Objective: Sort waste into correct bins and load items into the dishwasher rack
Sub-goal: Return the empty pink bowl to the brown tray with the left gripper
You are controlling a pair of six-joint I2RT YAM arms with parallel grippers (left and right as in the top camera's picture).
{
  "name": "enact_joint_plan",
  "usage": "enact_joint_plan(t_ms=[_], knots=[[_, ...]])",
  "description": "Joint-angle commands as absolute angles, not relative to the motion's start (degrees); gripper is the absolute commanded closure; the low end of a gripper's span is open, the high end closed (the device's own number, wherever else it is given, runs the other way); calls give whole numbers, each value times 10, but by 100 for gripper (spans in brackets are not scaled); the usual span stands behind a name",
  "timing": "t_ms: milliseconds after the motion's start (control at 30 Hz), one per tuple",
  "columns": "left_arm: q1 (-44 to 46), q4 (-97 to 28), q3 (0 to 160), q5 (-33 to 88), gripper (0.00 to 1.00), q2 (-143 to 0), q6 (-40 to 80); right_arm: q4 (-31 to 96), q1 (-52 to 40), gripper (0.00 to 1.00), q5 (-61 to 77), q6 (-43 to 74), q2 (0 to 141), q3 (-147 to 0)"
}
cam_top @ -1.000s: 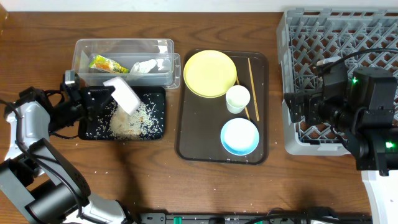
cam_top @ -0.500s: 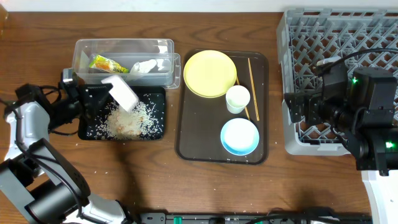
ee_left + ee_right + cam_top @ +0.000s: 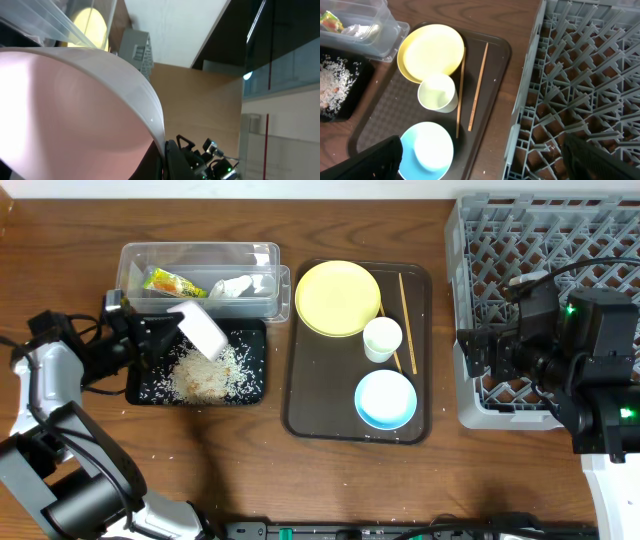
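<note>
Sorting looks done; my left tool point(image 3: 170, 337) clamps the tipped round white bowl point(image 3: 200, 330) over the shallow black tray point(image 3: 256, 385) below it, racking unstarted, right tool point(image 3: 470, 358) agape.

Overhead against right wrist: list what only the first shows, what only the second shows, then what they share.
Only overhead: the left gripper holding the white bowl tilted over the black tray. Only right wrist: the right gripper's jaws close up, spread wide. Both: yellow plate, white cup, light-blue bowl, chopsticks, rice scraps, clear container, grey rack.
</note>
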State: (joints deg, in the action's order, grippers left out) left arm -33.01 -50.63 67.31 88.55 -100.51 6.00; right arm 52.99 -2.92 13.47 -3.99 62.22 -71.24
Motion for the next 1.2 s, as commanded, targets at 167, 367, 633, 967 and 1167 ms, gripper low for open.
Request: enact_joint_plan(t_ms=[167, 367, 633, 967, 1167], knots=[[-176, -504, 675, 675, 94, -932, 43, 532, -33, 1, 135, -39, 623, -722], [43, -474, 674, 435, 94, -903, 50, 532, -33, 1, 135, -39, 623, -722], [257, -438, 674, 213, 94, -933, 135, 535, -33, 1, 135, -39, 623, -722], [346, -402, 674, 190, 88, -959, 184, 538, -33, 1, 135, -39, 623, -722], [367, -402, 674, 190, 61, -959, 185, 541, -33, 1, 135, -39, 623, -722]])
